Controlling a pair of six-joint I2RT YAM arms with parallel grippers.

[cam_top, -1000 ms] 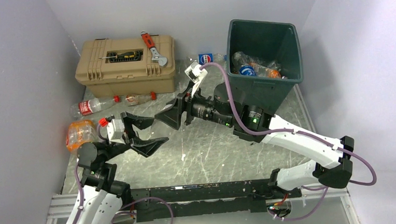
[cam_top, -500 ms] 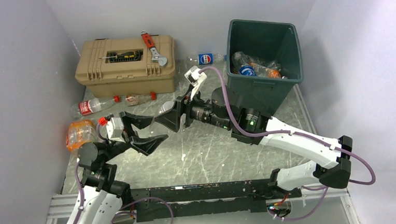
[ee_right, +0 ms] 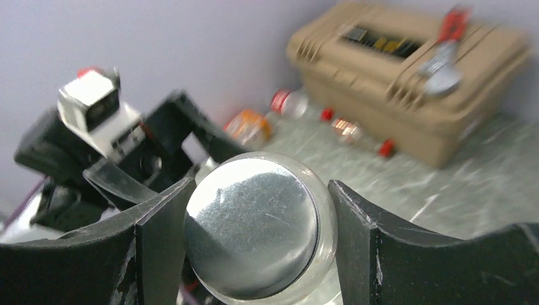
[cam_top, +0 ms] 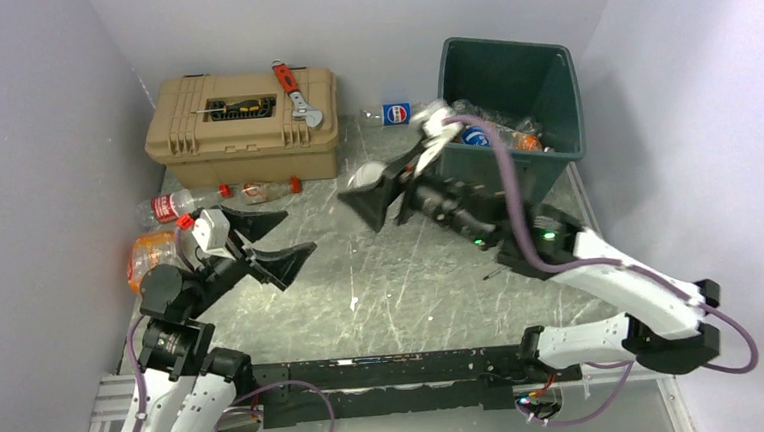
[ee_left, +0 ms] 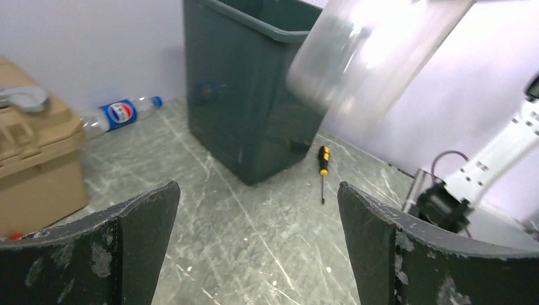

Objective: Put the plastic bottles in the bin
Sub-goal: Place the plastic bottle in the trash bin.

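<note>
My right gripper [cam_top: 374, 190] is shut on a clear plastic bottle [cam_top: 363, 175] and holds it in the air, left of the dark green-grey bin [cam_top: 512, 173]. In the right wrist view the bottle's round base [ee_right: 254, 225] sits between my fingers [ee_right: 159, 241]. It shows blurred in the left wrist view [ee_left: 362, 57], beside the bin [ee_left: 254, 95]. Several bottles [cam_top: 493, 129] lie in the bin. My left gripper [cam_top: 271, 241] is open and empty [ee_left: 257, 210] above the table. A blue-label bottle [cam_top: 395, 113] lies just left of the bin. A red-label bottle [cam_top: 170, 205], a small crushed one [cam_top: 261, 191] and an orange one [cam_top: 150, 256] lie at the left.
A tan toolbox [cam_top: 242, 124] stands at the back left, with a red wrench [cam_top: 293, 89] and a screwdriver [cam_top: 241, 105] on its lid. Another yellow-and-black screwdriver [ee_left: 323, 168] lies on the table by the bin. Purple walls close in on three sides.
My right gripper has carried the clear bottle up and to the right, towards the bin. My left gripper has drawn back a little to the left, still open.
</note>
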